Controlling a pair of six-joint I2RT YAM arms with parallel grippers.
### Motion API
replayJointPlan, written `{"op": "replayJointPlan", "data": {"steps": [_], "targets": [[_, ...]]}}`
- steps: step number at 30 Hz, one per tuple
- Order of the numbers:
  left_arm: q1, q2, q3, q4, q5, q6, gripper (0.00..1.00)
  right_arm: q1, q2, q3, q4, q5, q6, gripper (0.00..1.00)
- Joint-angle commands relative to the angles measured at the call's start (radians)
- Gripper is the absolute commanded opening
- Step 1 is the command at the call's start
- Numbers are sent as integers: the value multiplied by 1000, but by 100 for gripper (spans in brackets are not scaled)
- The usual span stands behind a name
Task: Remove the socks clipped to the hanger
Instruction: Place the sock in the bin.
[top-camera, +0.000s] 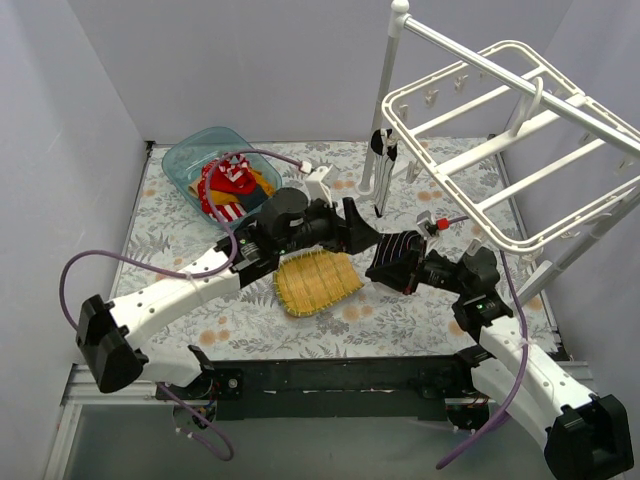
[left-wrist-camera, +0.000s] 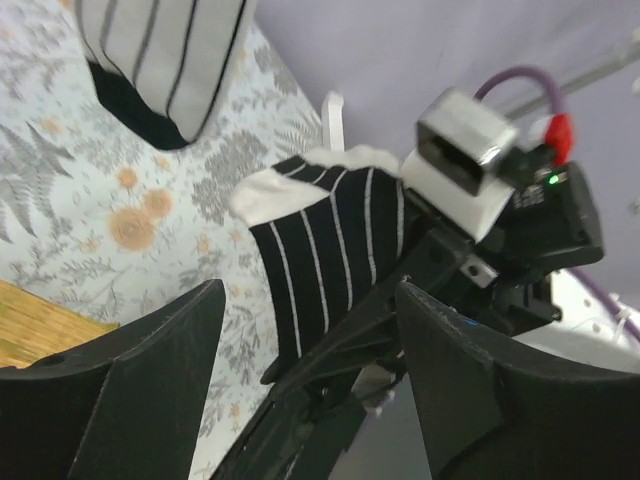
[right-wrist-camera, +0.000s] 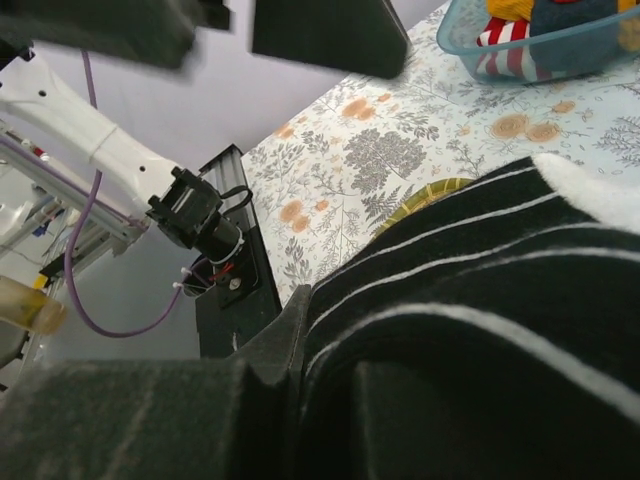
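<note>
My right gripper (top-camera: 388, 262) clamps a black striped sock (left-wrist-camera: 330, 250) over the table's (top-camera: 430, 320) middle, off the hanger (top-camera: 500, 130); my left gripper (left-wrist-camera: 310, 380) stands open facing it. Likely a handover: close on its free end next

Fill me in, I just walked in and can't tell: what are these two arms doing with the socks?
The right gripper is shut on a black sock with white stripes, holding it above the flowered table. The left gripper, open, points at that sock from close by. Several socks already lie in the blue bin at the back left. Another striped sock hangs by the corner of the white hanger, so the job isn't finished.
</note>
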Motion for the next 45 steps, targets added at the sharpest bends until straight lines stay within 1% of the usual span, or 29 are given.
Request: {"op": "replayJointPlan", "data": {"steps": [1, 5, 8, 11, 14, 18, 19, 21, 22, 24, 25, 27, 28, 30, 31, 32, 33, 34, 35, 36, 38, 39, 40, 42, 43, 45], "targets": [[5, 73, 21, -12, 170, 0, 70, 5, -34, -14, 89, -49, -11, 1], [5, 125, 18, 6, 253, 3, 75, 5, -46, -27, 92, -62, -17, 1], [5, 133, -11, 72, 285, -25, 77, 8, -42, -31, 90, -72, -23, 1], [6, 142, -14, 109, 296, -42, 75, 11, -37, -34, 86, -74, -26, 1], [6, 139, -36, 170, 295, -63, 69, 16, -27, -36, 69, -71, -42, 1], [6, 161, -36, 192, 315, -75, 56, 21, -22, -40, 66, -59, -45, 1], [5, 159, -40, 198, 316, -79, 46, 22, -22, -39, 64, -56, -46, 2], [5, 153, -50, 213, 298, -86, 32, 24, -20, -34, 46, -52, -55, 3], [5, 146, -59, 218, 292, -89, 18, 24, -17, -34, 43, -45, -58, 6], [6, 139, -57, 207, 261, -89, 4, 25, -19, -34, 38, -39, -60, 10], [5, 135, -60, 204, 247, -89, 0, 24, -19, -34, 35, -31, -60, 14], [5, 124, -63, 186, 204, -94, 0, 25, -22, -33, 20, -13, -64, 23], [6, 103, -77, 181, 136, -98, 0, 25, -25, -31, -3, 16, -68, 34], [13, 69, -100, 186, 76, -109, 0, 25, -36, -31, -38, 62, -78, 46], [22, 52, -112, 186, 10, -115, 0, 24, -51, -30, -85, 120, -86, 53], [28, 18, -126, 178, -22, -117, 0, 25, -57, -31, -107, 153, -95, 56], [36, 4, -131, 155, -56, -118, 0, 25, -66, -31, -126, 211, -97, 62], [55, -6, -131, 138, -105, -117, 0, 25, -83, -37, -147, 236, -95, 65], [69, -29, -129, 124, -130, -115, 0, 24, -92, -42, -152, 262, -92, 68], [86, -39, -129, 76, -139, -114, 0, 25, -103, -48, -153, 314, -77, 73], [146, -58, -132, 54, -205, -103, 0, 25, -132, -63, -150, 363, -60, 77], [172, -71, -131, 34, -214, -103, 0, 25, -141, -67, -152, 416, -45, 80], [227, -75, -129, 31, -219, -100, 0, 25, -152, -71, -150, 437, -39, 81], [282, -80, -117, 29, -253, -95, 0, 25, -157, -79, -149, 484, -31, 82], [336, -75, -111, 32, -262, -95, 0, 25, -160, -82, -147, 497, -26, 83], [384, -50, -73, 43, -305, -92, 0, 25, -154, -90, -134, 530, -22, 84]]}}
